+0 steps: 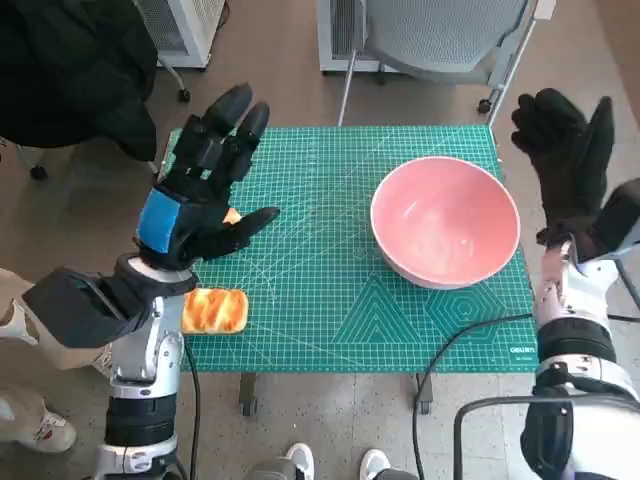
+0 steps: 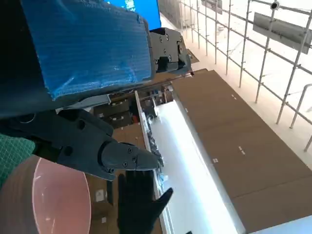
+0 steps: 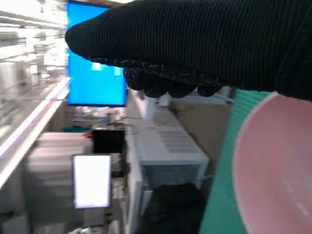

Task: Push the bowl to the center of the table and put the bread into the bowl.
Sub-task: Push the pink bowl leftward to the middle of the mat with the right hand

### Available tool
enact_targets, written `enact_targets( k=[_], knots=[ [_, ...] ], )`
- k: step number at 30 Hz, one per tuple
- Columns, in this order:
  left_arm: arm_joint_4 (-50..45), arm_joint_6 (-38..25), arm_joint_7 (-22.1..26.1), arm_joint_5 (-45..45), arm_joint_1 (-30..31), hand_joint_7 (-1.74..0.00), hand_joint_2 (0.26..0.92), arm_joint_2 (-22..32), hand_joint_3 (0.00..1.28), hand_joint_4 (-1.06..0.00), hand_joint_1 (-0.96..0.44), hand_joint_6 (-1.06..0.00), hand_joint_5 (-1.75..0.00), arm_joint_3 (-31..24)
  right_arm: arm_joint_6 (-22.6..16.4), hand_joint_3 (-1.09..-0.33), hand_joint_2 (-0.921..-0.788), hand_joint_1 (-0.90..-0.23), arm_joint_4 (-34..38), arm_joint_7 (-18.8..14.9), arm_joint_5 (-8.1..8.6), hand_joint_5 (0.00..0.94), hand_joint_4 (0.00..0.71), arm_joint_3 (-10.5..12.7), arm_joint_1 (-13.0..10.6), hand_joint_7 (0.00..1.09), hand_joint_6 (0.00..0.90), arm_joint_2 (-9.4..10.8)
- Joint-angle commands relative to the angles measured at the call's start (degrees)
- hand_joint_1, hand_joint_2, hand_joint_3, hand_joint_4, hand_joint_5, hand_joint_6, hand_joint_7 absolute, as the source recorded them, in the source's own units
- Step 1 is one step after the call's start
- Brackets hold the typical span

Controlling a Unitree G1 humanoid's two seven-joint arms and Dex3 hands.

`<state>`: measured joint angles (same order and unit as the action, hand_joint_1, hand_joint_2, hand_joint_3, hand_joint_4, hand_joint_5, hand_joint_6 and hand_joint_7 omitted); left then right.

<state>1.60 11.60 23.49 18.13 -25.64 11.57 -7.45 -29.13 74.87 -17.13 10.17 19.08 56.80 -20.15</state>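
A pink bowl (image 1: 445, 220) stands empty on the right part of the green cutting mat (image 1: 330, 300). It also shows in the left wrist view as the bowl (image 2: 44, 200) and in the right wrist view as the bowl (image 3: 275, 165). A piece of toasted bread (image 1: 213, 310) lies at the mat's near left edge. My left hand (image 1: 205, 185) is raised above the mat's left side, fingers spread, holding nothing; the bread lies just below its wrist. My right hand (image 1: 562, 150) hovers off the table's right edge beside the bowl, open and apart from it.
A black cable (image 1: 470, 335) runs over the mat's near right corner. A grey chair (image 1: 440, 40) stands behind the table, and a dark jacket (image 1: 75, 70) lies at the far left. Someone's shoes (image 1: 335, 462) show below the table's front edge.
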Motion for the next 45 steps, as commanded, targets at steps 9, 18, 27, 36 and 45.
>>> enact_targets(
  k=[9,18,27,36,45],
  knots=[
    [-2.62,-1.35,-0.89,-0.45,1.48,-0.41,0.921,1.3,0.2,-0.09,-0.29,0.0,0.0,-0.37,5.18,-0.945,-0.921,-0.669,1.59,1.83,-1.99,0.022,0.296,0.53,-3.31,0.04,0.372,0.21],
    [-4.63,-3.26,-1.29,0.07,2.27,-0.39,0.921,1.92,0.21,-0.09,-0.28,0.0,0.0,-0.6,7.41,-0.957,-0.921,-0.657,1.86,2.01,-2.5,0.015,0.302,0.55,-3.69,0.04,0.368,-0.21],
    [-7.13,-5.33,-1.65,0.6,3.06,-0.37,0.921,2.46,0.23,-0.08,-0.27,0.0,0.0,-1.03,9.03,-0.955,-0.921,-0.662,2.25,1.87,-2.4,0.009,0.3,1.2,-4.67,0.04,0.376,-0.74],
    [-9.87,-7.07,-2.31,0.48,4.07,-0.36,0.921,2.76,0.24,-0.07,-0.25,0.0,0.0,-1.42,10.8,-0.921,-0.921,-0.686,2.46,3.13,-2.62,0.01,0.318,1.6,-5.71,0.05,0.417,-0.65],
    [-10.92,-7.76,-2.7,0.22,4.56,-0.36,0.917,2.9,0.26,-0.06,-0.26,0.0,0.0,-1.72,11.7,-0.887,-0.921,-0.703,2.51,3.76,-2.66,0.016,0.348,1.96,-6.29,0.05,0.426,-0.22]
  ],
)
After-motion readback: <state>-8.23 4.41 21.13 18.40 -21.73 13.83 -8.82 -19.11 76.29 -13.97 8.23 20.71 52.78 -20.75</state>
